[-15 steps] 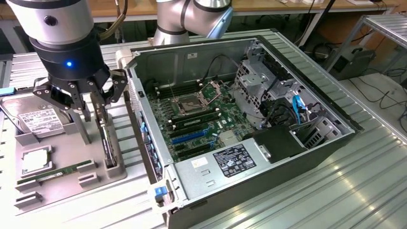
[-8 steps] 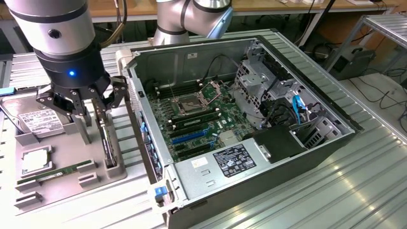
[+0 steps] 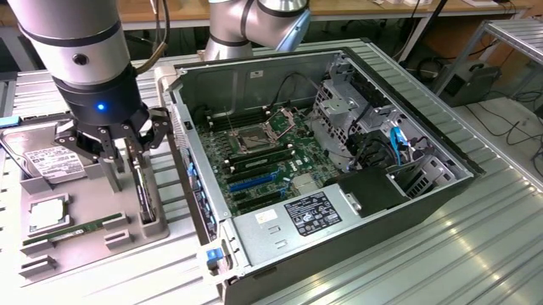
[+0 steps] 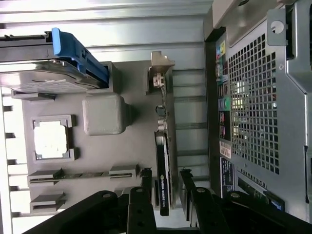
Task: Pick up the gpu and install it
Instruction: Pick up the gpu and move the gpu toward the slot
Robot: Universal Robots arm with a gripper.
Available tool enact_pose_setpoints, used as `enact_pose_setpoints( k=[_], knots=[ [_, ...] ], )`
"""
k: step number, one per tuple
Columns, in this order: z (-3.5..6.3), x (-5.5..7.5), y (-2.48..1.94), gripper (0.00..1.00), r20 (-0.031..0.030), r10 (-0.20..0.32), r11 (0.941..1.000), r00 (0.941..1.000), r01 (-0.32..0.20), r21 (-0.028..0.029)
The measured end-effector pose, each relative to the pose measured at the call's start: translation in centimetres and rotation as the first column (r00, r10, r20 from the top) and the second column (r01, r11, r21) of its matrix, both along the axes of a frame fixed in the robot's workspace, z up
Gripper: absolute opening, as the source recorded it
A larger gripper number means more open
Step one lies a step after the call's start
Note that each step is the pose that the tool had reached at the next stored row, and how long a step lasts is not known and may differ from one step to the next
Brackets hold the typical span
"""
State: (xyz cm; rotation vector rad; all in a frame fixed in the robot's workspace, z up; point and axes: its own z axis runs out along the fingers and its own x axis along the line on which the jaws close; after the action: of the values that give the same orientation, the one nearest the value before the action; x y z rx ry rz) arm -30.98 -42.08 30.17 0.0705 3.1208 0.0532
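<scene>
1. At the exterior view's left, a boxy silver hard drive with a white label [image 3: 47, 159] sat in a grey plastic parts holder [image 3: 98, 203].
2. Just right of it, the thin black gpu [image 3: 144, 190] stood on edge in the holder. The black gripper [image 4: 165, 174] straddled it, fingers apart, not clamped.
3. Further right lay the open grey metal computer case [image 3: 254, 79], its green motherboard [image 3: 271, 152] exposed.

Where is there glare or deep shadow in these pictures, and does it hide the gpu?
Exterior view: bright streaks glare on the metal table, and the gpu stands in shade under the gripper. Wrist view: the processor chip is washed out white, the open jaws are nearly black, but the gpu between them is plainly visible.
</scene>
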Motion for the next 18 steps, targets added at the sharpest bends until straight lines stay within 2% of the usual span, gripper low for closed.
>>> enact_pose_setpoints(
  k=[7,18],
  knots=[
    [-1.51,0.0,0.43,0.36,0.0,0.019,0.9998,0.9998,-0.019,0.0],
    [-3.59,0.0,0.57,0.36,0.0,0.021,0.9998,0.9998,-0.021,0.0]
  ],
)
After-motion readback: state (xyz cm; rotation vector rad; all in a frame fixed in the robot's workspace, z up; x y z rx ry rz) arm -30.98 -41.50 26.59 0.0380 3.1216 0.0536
